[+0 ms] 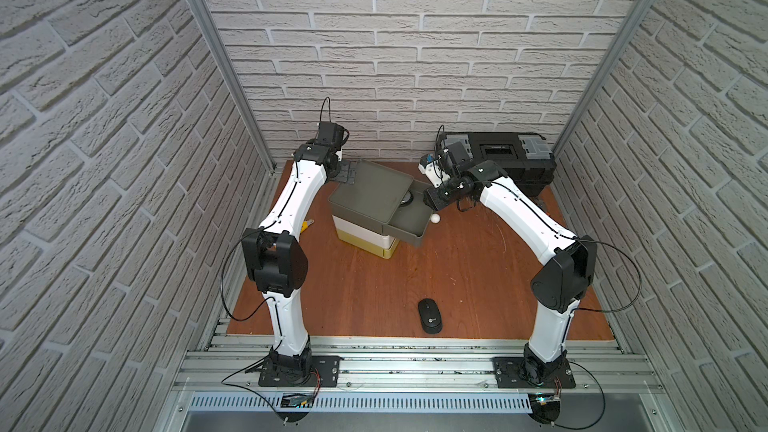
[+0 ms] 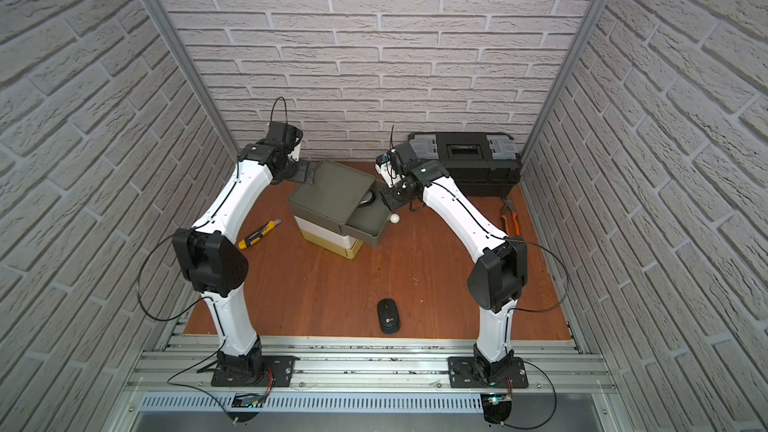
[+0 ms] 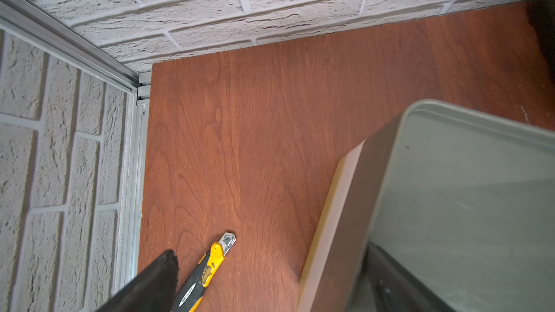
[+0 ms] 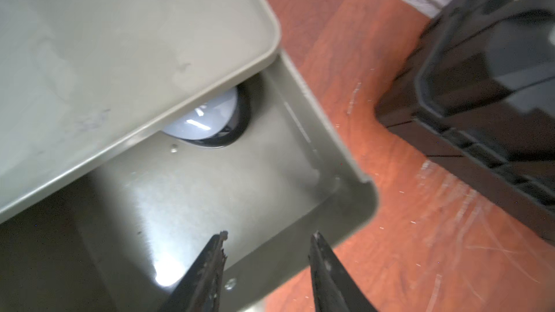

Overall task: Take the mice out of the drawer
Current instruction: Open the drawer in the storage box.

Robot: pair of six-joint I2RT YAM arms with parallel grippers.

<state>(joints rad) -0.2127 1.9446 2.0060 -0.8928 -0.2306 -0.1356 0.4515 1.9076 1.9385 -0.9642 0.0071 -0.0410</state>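
Note:
The grey drawer point(image 1: 417, 238) point(image 2: 376, 238) point(image 4: 345, 160) stands pulled out of the drawer unit point(image 1: 370, 193). A shiny silver mouse point(image 4: 204, 121) point(image 1: 406, 199) point(image 2: 368, 200) lies in it, half hidden under the unit's top. A black mouse with a white logo point(image 1: 430, 315) point(image 2: 388, 315) lies on the table near the front edge. My right gripper point(image 4: 268, 235) point(image 1: 430, 201) hovers over the drawer's far corner, open, with nothing between its fingers. My left gripper point(image 3: 271, 250) point(image 1: 347, 172) is open wide at the unit's back left corner, one finger over the lid.
A yellow-black utility knife point(image 2: 258, 234) point(image 3: 207, 268) lies left of the unit. A black toolbox point(image 1: 498, 155) point(image 4: 480, 85) stands at the back right, with orange pliers point(image 2: 509, 218) in front of it. The drawer's white knob point(image 1: 434, 219) sticks out toward the right arm.

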